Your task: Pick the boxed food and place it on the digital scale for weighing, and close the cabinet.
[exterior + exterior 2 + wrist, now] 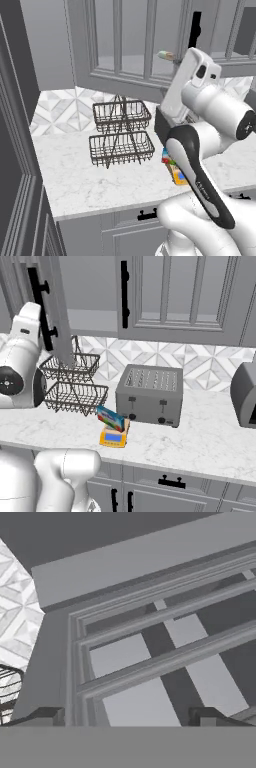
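Gripper (125, 714) spread wide, grasping nothing, fingertips (45, 716) just short of the cabinet (150, 652) door panel, wire basket (7, 687) beside one fingertip.

Even flat rendered light, soft shadows, slightly coarse, no glare

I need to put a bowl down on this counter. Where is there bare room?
Bare marble lies between the toaster and the grey appliance at right, and along the front edge before the wire basket rack. It is crowded where the boxed food sits on the digital scale, tight between rack and toaster.
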